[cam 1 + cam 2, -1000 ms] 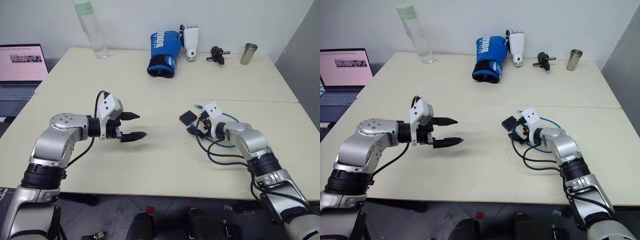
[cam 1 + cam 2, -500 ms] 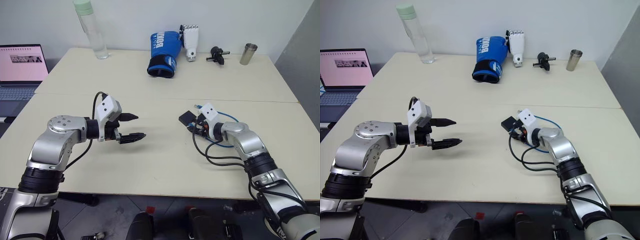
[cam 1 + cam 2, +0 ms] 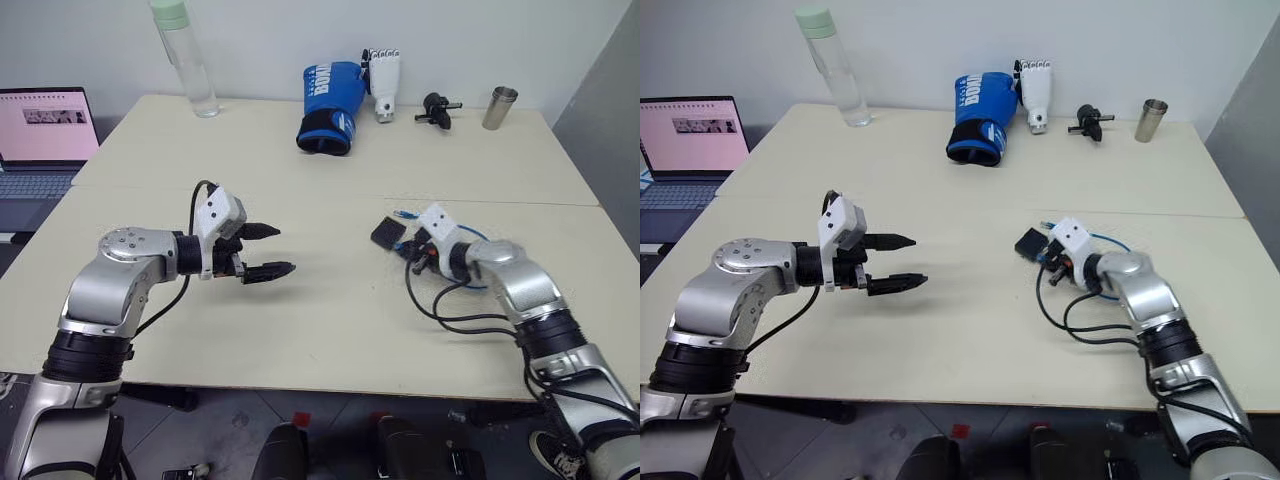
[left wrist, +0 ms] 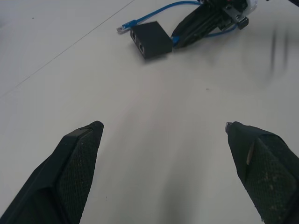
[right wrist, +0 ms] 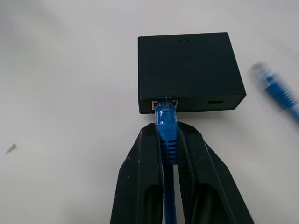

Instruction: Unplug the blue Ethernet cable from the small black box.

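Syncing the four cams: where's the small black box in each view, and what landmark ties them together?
Left eye: small black box right of centre, just ahead of the right pincer.
Right eye: box right of centre, same spot by that pincer.
Left wrist: box near the top, beyond the open left pincer.
Right wrist: box upper centre, right above the fingers.
Shared landmark: the blue cable plugged into the box's edge.

The small black box (image 3: pixel 388 234) lies on the table (image 3: pixel 330 330), right of centre.

Bright-blue Ethernet cable (image 5: pixel 166 122), matte-black box (image 5: pixel 189 70), cream table (image 3: pixel 330 320).
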Available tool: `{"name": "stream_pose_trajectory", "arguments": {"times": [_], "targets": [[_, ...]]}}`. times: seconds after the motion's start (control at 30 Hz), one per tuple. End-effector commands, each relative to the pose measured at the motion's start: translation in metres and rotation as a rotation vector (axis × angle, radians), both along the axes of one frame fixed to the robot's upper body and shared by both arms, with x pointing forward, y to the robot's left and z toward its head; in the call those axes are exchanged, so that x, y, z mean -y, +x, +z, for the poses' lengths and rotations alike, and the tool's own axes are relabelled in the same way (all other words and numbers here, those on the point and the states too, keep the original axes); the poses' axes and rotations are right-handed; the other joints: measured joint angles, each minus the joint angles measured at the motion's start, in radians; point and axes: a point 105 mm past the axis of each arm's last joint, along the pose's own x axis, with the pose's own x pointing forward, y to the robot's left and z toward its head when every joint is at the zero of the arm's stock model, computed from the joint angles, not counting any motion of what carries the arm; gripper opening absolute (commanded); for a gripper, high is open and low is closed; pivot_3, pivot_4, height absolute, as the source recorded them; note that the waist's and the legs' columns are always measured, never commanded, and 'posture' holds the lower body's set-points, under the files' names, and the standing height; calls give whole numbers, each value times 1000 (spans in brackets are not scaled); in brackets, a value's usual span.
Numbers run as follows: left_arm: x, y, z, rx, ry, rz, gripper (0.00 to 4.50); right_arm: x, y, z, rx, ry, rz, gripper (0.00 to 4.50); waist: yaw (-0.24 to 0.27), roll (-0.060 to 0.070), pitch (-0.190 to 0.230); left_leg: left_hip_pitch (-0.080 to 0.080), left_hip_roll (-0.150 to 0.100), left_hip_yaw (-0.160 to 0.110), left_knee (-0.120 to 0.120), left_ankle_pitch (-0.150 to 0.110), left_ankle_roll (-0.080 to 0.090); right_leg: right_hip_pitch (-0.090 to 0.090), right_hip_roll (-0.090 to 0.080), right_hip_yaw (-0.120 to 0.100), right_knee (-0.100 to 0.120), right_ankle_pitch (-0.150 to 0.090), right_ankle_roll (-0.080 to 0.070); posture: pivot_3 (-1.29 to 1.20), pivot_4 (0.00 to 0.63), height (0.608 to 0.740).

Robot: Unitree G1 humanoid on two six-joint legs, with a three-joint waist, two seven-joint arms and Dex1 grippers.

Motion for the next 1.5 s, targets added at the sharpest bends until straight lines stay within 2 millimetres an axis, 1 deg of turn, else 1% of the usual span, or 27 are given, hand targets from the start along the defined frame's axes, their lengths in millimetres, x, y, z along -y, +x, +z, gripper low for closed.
{"name": "stream_pose_trajectory", "arguments": {"times": [0.03,0.1,0.17,0.23,0.3,0.37,0.43,0.63,0.73,0.83,0.93,1.0,1.03,1.17,1.43,1.5], "targets": [[5,7,35,-12,-172,9,4500,-9,-2,79,476,-205,208,138,-1,0,0,0,0,0,0,0,0,0,0,0,0,0,0,0,150,740],[10,10,49,-27,-242,-8,4500,-13,-4,93,659,-348,300,138,-2,0,0,0,0,0,0,0,0,0,0,0,0,0,0,0,150,740],[16,13,62,-24,-290,-24,4500,-17,-5,100,788,-429,361,138,-3,0,0,0,1,0,0,0,0,0,0,0,-1,0,0,0,150,740],[22,18,74,-11,-333,-36,4500,-21,-6,102,880,-468,411,138,-4,0,0,0,1,0,0,0,0,0,0,0,-1,0,0,0,150,740],[30,23,80,38,-324,-60,4500,-28,-9,101,976,-509,465,138,-3,0,0,0,0,1,0,0,-1,0,0,0,-1,0,0,0,150,740],[40,25,82,77,-313,-98,4500,-35,-11,96,1033,-524,506,138,-3,0,0,0,0,1,0,1,-2,0,-1,1,0,0,0,0,150,740],[48,26,81,105,-298,-130,4500,-42,-11,92,1055,-520,527,138,-3,0,0,0,0,2,0,2,-4,0,-1,2,0,0,0,0,150,740],[62,35,74,113,-294,-156,4500,-65,-17,106,1160,-468,548,138,-3,0,0,0,0,2,0,4,-6,0,-1,2,1,0,0,0,150,740],[66,38,72,121,-286,-165,4500,-70,-20,109,1177,-455,560,138,-2,0,0,0,0,1,0,4,-6,0,-1,2,0,0,0,0,150,740],[68,40,76,128,-313,-167,4500,-73,-21,110,1182,-449,564,138,-2,0,0,0,0,1,0,4,-6,0,-1,2,0,0,0,0,150,740],[69,41,79,133,-331,-174,4035,-72,-21,108,1174,-447,559,138,-1,0,0,0,0,1,0,4,-6,0,-2,2,1,0,0,0,150,740],[69,40,79,125,-332,-186,3639,-71,-20,108,1169,-448,554,138,-1,0,0,0,0,1,0,4,-6,0,-2,2,1,0,0,0,150,740],[69,39,78,123,-330,-192,3369,-70,-19,108,1166,-449,551,138,-1,0,0,0,0,1,0,4,-6,0,-2,2,1,0,0,0,150,740],[68,38,77,114,-334,-195,2722,-70,-18,109,1167,-453,542,138,-1,0,0,0,0,1,0,4,-6,0,-1,2,1,0,0,0,150,740],[66,40,77,114,-333,-185,1028,-71,-17,111,1171,-451,542,138,-2,0,0,0,0,1,0,4,-6,0,-1,2,1,0,0,0,150,740],[67,39,75,114,-329,-187,796,-73,-19,111,1166,-431,547,138,-2,0,0,0,0,1,0,4,-6,0,-2,2,1,0,0,0,150,740]]}}
